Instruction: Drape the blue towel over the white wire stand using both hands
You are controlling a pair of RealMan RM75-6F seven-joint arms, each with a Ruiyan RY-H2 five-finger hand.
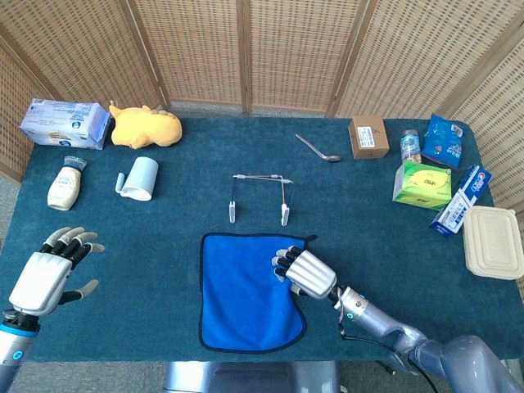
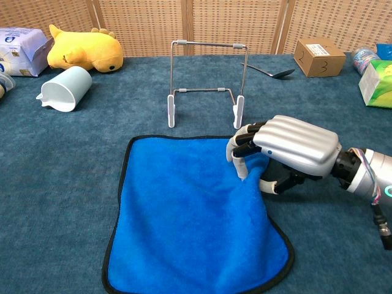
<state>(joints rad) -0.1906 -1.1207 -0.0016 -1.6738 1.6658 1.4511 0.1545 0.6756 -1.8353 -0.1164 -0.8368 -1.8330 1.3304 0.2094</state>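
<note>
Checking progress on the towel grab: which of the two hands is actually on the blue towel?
The right hand, fingers curled onto the blue towel's right edge. The left hand is spread over bare table, far left.

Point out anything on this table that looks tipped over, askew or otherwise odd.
The pale blue cup lies tipped on its side near the yellow plush toy. The blue towel is bunched at its right edge, where the right hand curls its fingers into the cloth. The white wire stand stands upright.

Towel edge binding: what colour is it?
Black, a thin trim around the blue towel; clearest in the chest view.
</note>
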